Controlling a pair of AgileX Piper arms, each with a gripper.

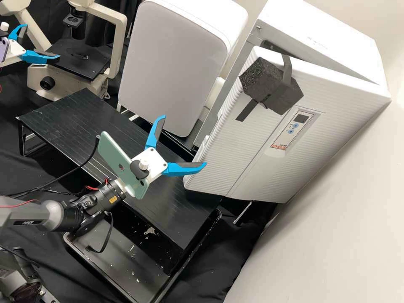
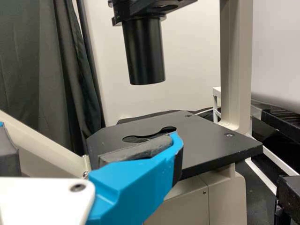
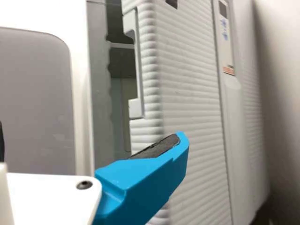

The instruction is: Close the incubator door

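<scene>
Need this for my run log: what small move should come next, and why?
Probably press the right gripper lightly on the incubator door's outer face, toward the incubator body: the door stands ajar, with one blue finger near its free edge.

High view bright, soft light, pale sheen on the black, flat, grooved platform point(image 1: 80, 115), deep shadow under it. Right wrist view: soft grey shading down the smooth off-white wall point(image 3: 283, 93)

The microscope point(image 1: 80, 62) stands left of the incubator point(image 1: 248, 147), behind the low platform point(image 1: 69, 120).
</scene>
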